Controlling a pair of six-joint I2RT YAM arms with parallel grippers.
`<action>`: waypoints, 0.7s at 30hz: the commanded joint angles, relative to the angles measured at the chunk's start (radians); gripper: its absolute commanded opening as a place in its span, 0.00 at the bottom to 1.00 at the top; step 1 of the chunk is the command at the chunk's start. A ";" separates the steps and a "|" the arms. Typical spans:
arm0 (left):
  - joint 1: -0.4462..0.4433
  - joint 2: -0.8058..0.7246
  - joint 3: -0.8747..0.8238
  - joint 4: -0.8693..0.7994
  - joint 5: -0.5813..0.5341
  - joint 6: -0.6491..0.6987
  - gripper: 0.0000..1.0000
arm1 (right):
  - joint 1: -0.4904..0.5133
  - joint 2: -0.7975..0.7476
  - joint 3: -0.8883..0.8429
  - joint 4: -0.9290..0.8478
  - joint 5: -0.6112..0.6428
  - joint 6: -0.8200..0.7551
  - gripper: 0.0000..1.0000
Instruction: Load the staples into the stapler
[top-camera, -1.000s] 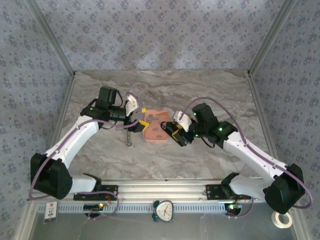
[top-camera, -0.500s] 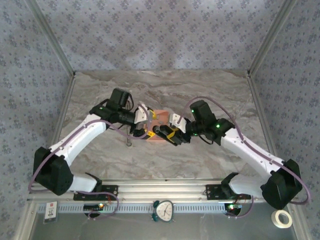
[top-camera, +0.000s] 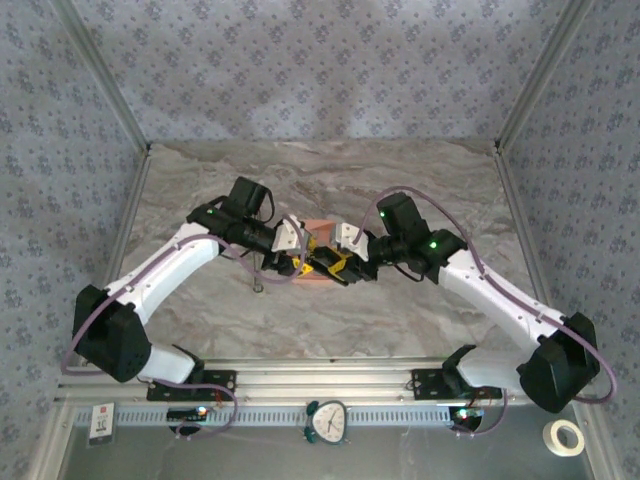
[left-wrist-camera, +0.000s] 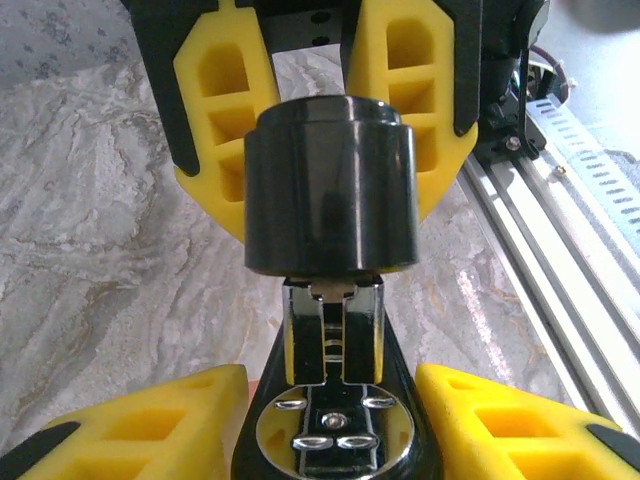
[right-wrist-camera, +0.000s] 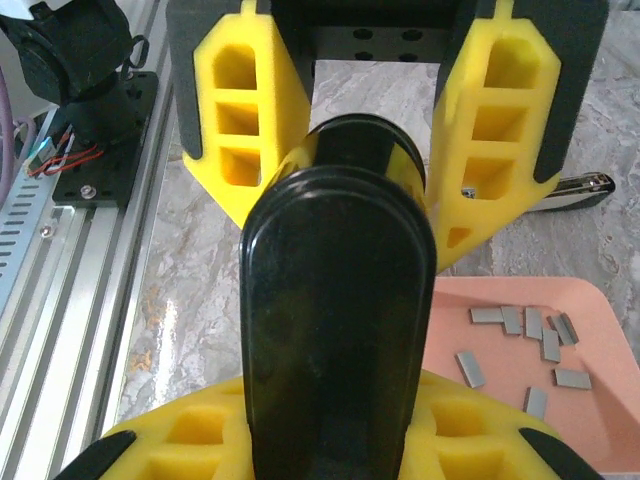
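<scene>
The black stapler (top-camera: 322, 263) hangs over the pink tray (top-camera: 320, 227) between both grippers. My left gripper (top-camera: 300, 252) is shut on its base end. In the left wrist view my left gripper (left-wrist-camera: 330, 425) flanks the round anvil plate (left-wrist-camera: 335, 435), with the open metal magazine (left-wrist-camera: 333, 330) and the black upper arm (left-wrist-camera: 330, 185) above. My right gripper (top-camera: 345, 262) is shut on that upper arm (right-wrist-camera: 340, 330), shown in its wrist view with the right gripper (right-wrist-camera: 335, 445) pressed to both sides. Several grey staples (right-wrist-camera: 471, 368) lie loose in the tray (right-wrist-camera: 605, 400).
A slim metal piece (top-camera: 258, 284) lies on the marble table left of the tray; its shiny end (right-wrist-camera: 580, 185) shows past the fingers. The aluminium rail (top-camera: 320, 375) with the arm bases runs along the near edge. Patterned walls enclose the other three sides.
The right gripper carried the stapler left over the tray. The left gripper swung down and right from beside the tray and closed on the stapler's other end.
</scene>
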 joint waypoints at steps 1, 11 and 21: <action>-0.007 0.003 0.038 -0.057 0.038 0.035 0.34 | -0.005 -0.005 0.048 -0.002 -0.043 -0.026 0.03; -0.008 -0.006 0.056 -0.012 -0.091 -0.084 0.00 | 0.053 -0.102 -0.005 0.060 0.214 0.111 0.50; -0.013 0.000 0.074 -0.032 -0.077 -0.088 0.00 | 0.121 -0.018 0.046 0.102 0.262 0.094 0.53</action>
